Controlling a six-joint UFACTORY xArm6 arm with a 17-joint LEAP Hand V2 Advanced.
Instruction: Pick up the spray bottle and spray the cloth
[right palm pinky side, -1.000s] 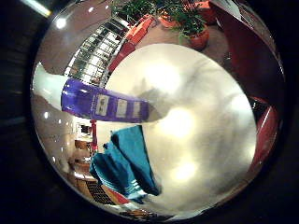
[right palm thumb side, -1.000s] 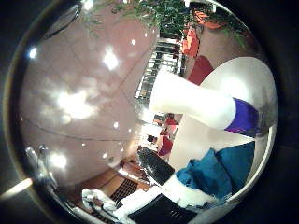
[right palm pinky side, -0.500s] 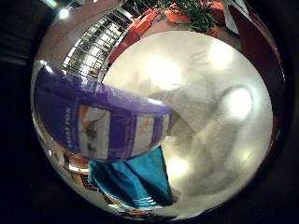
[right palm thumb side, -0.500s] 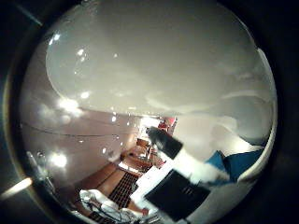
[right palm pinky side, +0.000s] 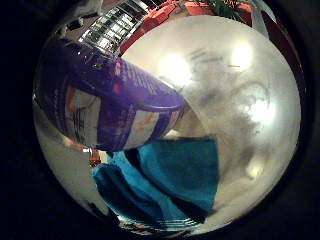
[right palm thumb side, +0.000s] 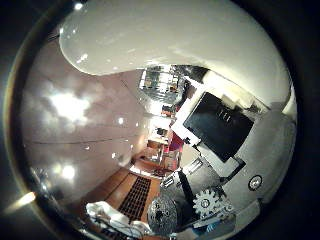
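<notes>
The spray bottle (right palm pinky side: 112, 105) fills the left half of the little-finger-side view, its purple label with white and orange panels looming very close to the palm. In the thumb-side view the bottle's white body arcs across the top of the frame, just as near. Below the label, at lower centre of the little-finger-side view, the teal cloth (right palm pinky side: 167, 180) lies rumpled on the counter (right palm pinky side: 250, 100), a pale, glossy round top that throws back bright spots of ceiling light. The bottle overlaps the cloth's upper edge in this view; whether they touch, I cannot tell.

Over in the thumb-side view, the hand (right palm thumb side: 225, 150) shows at right and lower right of the frame: a black block edged in white, grey body parts and a white gear wheel. One of the fingers (right palm thumb side: 220, 125) reaches in beside the bottle's white body, yet whether the fingers are curled round it or spread, I cannot tell.

Around the room: a smooth pale ceiling with glowing lights at left of the thumb-side view, wooden wall panelling at lower centre, and red planters (right palm pinky side: 195, 7) with greenery beyond the counter at the top of the little-finger-side view.
</notes>
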